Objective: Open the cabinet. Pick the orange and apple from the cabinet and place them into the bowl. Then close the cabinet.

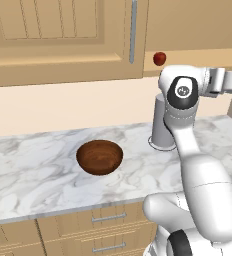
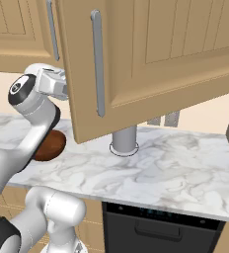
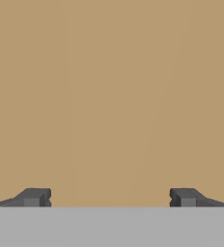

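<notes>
Between the two dark fingertips at the bottom of the hand view, the gripper (image 3: 109,198) is spread wide with nothing held, facing a plain tan wood surface that cannot be identified from that view alone. Arm (image 1: 188,130) in left base view bends right at about 3 o'clock toward the cabinet (image 1: 63,40). Apple (image 1: 159,58) sits on the open cabinet shelf, 12 o'clock of the arm's elbow. Cabinet door (image 2: 151,59) swung open in right base view, grey handle (image 2: 98,64) vertical. Bowl (image 1: 99,156) on marble counter (image 1: 33,170), 9 o'clock of the arm, empty. Grey cylinder (image 1: 160,127) stands on counter behind arm. Drawers (image 1: 108,225) below counter.
</notes>
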